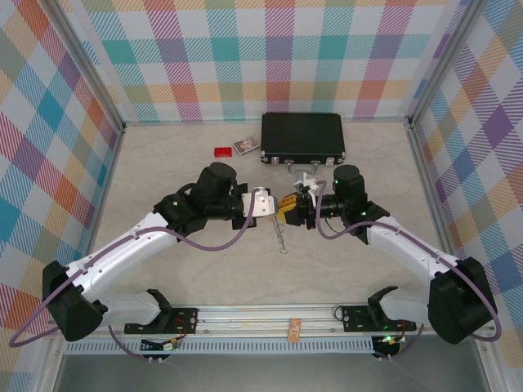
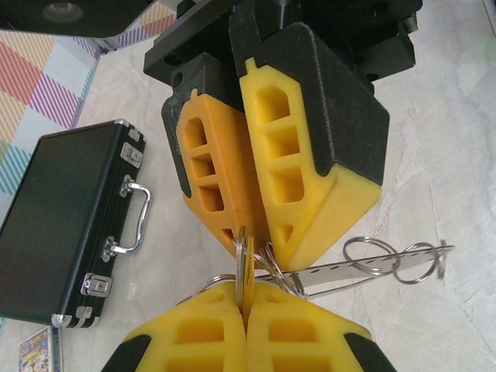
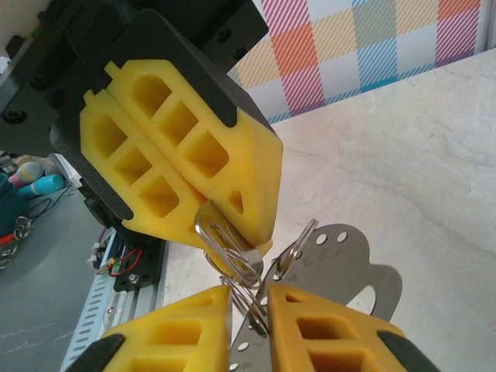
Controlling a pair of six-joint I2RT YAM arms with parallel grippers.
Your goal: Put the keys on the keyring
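Keyring (image 3: 223,242), a grey metal loop, is held over the middle of the tabletop (image 1: 245,278). It is pinched at the very tips of the left fingers (image 3: 170,132), which are pressed fully together on it. From the left wrist, a thin yellow-orange key (image 2: 245,271) stands edge-on in the same seam btw. those fingers. Thin split rings (image 3: 288,252) hook at the loop and carry a flat silver plate (image 3: 341,260) w/ small holes. The plate sticks out free to one side of the grip; if its far end touches the tabletop I cannot tell.

Right fingers (image 3: 333,333) meet the left ones tip to tip. Their gap is narrow, w/ ring wires passing through it; if they really pinch the wire I cannot tell.

Room: bare tabletop lies wide on the near side and on both sides of the meeting point. At the back a black case (image 1: 302,137) lies flat, its silver handle turned to the arms and near the right wrist. A red block (image 1: 221,152) and a small printed box (image 1: 246,146) lie just beside the case's left end, well apart from the fingers. Plaid walls (image 1: 261,57) close three sides.

Pose: both arms go from the outer near corners inward, elbows out, forearms slanting to the centre. The wrists are turned so the fingers face each other, approx. level.
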